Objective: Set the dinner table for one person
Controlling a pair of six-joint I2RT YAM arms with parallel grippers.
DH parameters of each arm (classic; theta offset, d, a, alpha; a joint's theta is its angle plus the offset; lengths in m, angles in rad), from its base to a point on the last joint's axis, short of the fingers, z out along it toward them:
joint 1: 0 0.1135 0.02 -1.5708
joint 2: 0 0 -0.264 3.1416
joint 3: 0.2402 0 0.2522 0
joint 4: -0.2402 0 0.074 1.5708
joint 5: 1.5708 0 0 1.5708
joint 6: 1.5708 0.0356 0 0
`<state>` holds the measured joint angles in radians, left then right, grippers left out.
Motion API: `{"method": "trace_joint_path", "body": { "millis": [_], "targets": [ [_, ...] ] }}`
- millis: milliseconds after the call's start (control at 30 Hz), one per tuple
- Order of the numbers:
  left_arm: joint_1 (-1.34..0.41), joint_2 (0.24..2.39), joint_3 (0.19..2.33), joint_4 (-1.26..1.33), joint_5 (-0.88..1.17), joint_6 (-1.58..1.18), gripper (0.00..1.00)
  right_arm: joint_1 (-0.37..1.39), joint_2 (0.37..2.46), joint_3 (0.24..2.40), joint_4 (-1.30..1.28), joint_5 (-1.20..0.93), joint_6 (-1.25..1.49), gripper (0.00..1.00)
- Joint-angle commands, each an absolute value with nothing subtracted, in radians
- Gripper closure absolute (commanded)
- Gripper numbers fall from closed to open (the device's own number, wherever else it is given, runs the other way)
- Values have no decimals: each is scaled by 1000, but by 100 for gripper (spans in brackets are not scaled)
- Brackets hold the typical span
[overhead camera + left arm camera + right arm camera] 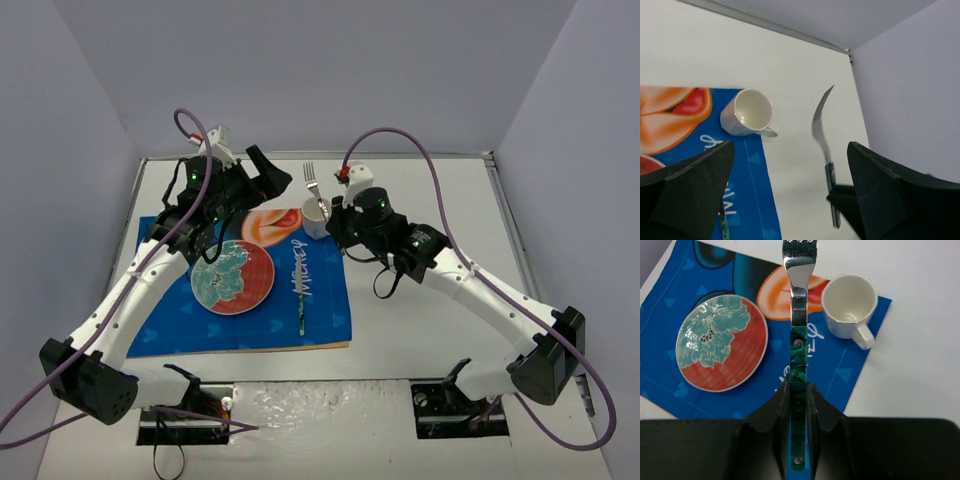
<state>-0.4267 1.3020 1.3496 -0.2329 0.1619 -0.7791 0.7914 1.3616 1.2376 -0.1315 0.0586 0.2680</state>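
Fork (799, 315) is clamped at its green handle by the closed right end effector (799, 390), near the far edge of the counter (430, 180); judged stiff, light, slick. Left end effector (790, 165) is held open.

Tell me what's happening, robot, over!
Left fingers open, empty. Right fingers shut on fork, above table. Plate, cup on mat; cup close by fork.
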Motion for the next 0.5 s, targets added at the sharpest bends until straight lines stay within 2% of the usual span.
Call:
{"method": "trace_joint_path", "body": {
  "millis": [0, 267, 467],
  "targets": [
    [-432, 1357, 1450, -145, 206, -717, 8, 827, 1374, 1293, -55, 38, 286, 100],
    [-431, 1427, 1482, -179, 266, -667, 15, 842, 1379, 1284, -32, 16, 298, 100],
    [-431, 1439, 1457, -186, 299, -647, 26, 844, 1379, 1282, -18, 11, 305, 100]
  ]
}}
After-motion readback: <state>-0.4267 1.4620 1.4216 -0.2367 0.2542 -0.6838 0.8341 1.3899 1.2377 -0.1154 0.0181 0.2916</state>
